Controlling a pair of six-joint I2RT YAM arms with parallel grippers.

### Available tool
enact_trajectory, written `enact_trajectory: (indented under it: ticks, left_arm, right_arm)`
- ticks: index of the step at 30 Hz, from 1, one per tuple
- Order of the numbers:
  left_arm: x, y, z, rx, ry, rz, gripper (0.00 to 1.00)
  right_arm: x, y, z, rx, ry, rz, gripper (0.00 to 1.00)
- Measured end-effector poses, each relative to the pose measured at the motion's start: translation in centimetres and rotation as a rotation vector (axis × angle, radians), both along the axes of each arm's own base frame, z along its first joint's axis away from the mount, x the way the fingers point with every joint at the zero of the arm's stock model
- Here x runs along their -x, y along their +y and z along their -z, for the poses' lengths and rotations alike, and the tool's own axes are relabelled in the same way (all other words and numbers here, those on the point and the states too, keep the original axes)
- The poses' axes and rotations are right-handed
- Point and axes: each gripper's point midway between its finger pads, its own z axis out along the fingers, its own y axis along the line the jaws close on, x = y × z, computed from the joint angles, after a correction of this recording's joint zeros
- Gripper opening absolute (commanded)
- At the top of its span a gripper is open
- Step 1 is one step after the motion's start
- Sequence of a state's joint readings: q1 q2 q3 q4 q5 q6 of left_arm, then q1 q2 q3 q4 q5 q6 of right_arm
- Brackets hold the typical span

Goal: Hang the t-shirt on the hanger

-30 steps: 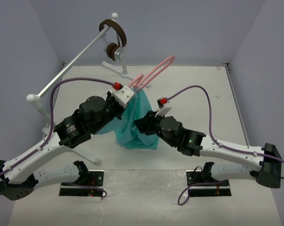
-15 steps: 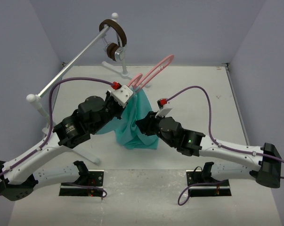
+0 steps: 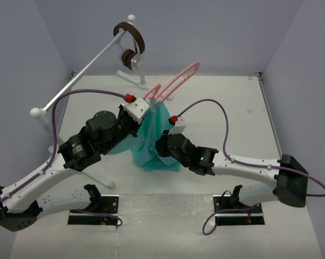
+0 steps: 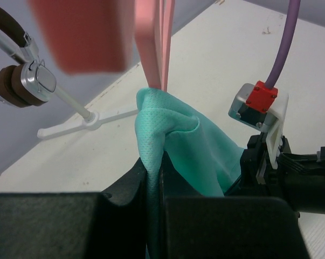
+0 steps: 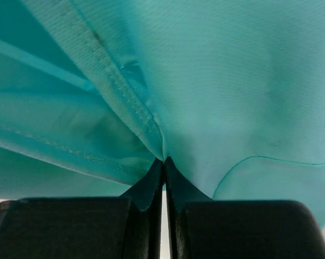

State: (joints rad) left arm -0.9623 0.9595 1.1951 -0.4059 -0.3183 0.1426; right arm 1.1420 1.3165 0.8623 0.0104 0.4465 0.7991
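Observation:
The teal t-shirt (image 3: 151, 141) hangs in a bunched drape between my two grippers above the table. The pink hanger (image 3: 175, 81) sticks up and to the back right out of the shirt's top edge. My left gripper (image 3: 145, 109) is shut on the top fold of the t-shirt (image 4: 178, 140), right below where the hanger (image 4: 159, 48) comes out; its fingers (image 4: 131, 186) pinch the cloth. My right gripper (image 3: 162, 144) is shut on a fold of the t-shirt (image 5: 232, 81) near a stitched hem, lower on the drape; its fingertips (image 5: 175, 178) press together on it.
A long white rail stand (image 3: 81, 69) runs diagonally at the back left, with brown headphones (image 3: 131, 46) hung near its far end; they also show in the left wrist view (image 4: 16, 81). Its feet rest on the table (image 3: 243, 108). Walls close in on three sides.
My right arm has moved its gripper down and shut it on the cloth. My left gripper and the hanger have barely moved.

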Motion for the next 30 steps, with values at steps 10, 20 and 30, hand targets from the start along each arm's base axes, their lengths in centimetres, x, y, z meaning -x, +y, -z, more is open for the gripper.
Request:
enact_trajectory:
  ticks: [10,20,30]
  left_arm:
    - [1.2,0.7,-0.3,0.036,0.003,0.030,0.00]
    - [4.3,-0.3,0.3,0.072,0.044,0.199,0.00]
    - [3.3,-2.0,3.2,0.006,0.102,0.202,0.00]
  right_arm:
    - [-6.8,-12.1,-5.0,-0.084,-0.090,0.288,0.00]
    - [-13.0,-24.4,-15.7,-0.078,-0.220,0.457,0.00]
    - [-12.5,-25.9,-21.7,-0.016,-0.286,0.387,0.00]
